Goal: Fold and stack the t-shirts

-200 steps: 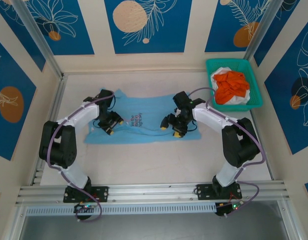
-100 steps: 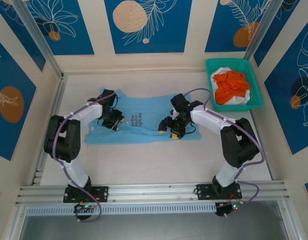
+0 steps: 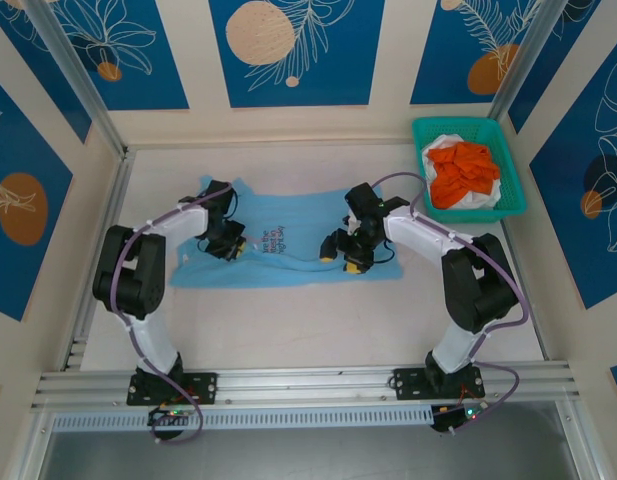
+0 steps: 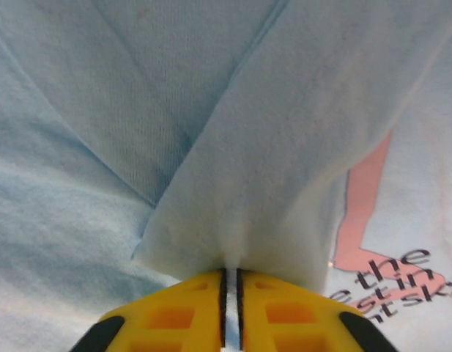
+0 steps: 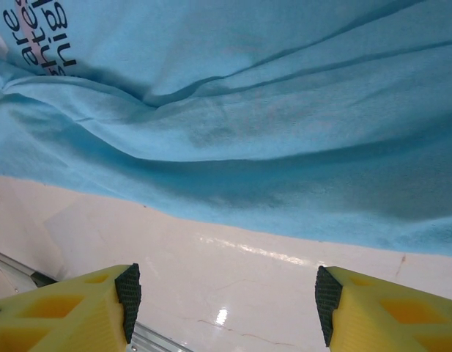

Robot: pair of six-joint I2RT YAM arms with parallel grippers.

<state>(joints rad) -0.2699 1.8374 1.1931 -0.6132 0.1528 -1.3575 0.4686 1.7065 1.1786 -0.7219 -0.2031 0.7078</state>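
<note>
Blue shirt (image 3: 283,245) lies spread out sideways across the middle of the table (image 3: 318,320), chest print (image 3: 272,241) facing up, well in from the near edge where the two arms are bolted. Both arms reach over it from that edge.

On the shirt's near right part, the right gripper (image 3: 343,261) hangs with its jaws spread wide. Its wrist view shows the yellow fingers (image 5: 79,308) far apart over bare table, just short of the shirt's rippled near hem (image 5: 233,213), holding nothing. Compared with a second ago it has slid only slightly left, and its jaws look just as wide.

On the shirt's left part, beside the print, the left gripper (image 3: 231,247) has come down a little onto the cloth. Its jaws, open a second ago, are now pressed together. The wrist view shows its fingers (image 4: 174,315) nearly meeting, pinching a raised fold of the blue shirt (image 4: 284,147), with pink and dark lettering (image 4: 372,279) just to the right.

In the far right corner sits a teal basket (image 3: 423,130). A crumpled orange shirt (image 3: 463,172) lies in it on top of a white shirt (image 3: 478,200), both unchanged.
</note>
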